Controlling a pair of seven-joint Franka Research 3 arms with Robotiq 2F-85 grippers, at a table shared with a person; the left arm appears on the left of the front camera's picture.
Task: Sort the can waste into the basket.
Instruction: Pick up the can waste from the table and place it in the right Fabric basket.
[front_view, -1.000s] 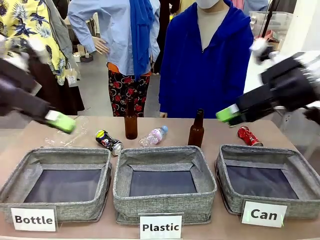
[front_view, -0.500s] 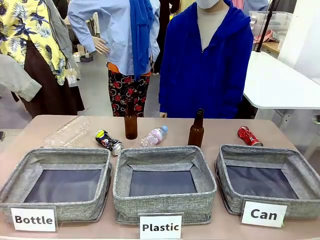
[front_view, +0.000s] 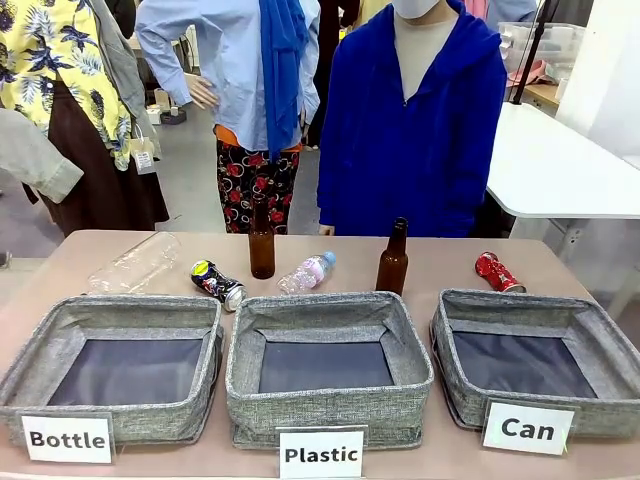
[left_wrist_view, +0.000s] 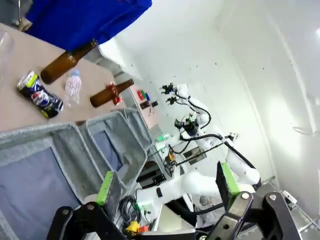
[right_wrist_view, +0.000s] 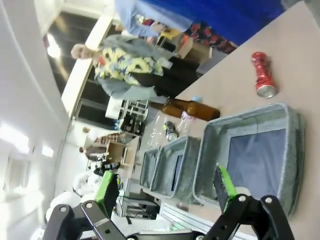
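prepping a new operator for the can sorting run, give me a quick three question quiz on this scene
1. Which basket sits nearest the red can? A) Bottle B) Plastic C) Can
2. True or false: the black can stands upright on its end.
3. How many brown bottles stand upright?

Key:
1. C, the Can basket; the red can lies just behind its far rim.
2. False, it lies on its side.
3. Two.
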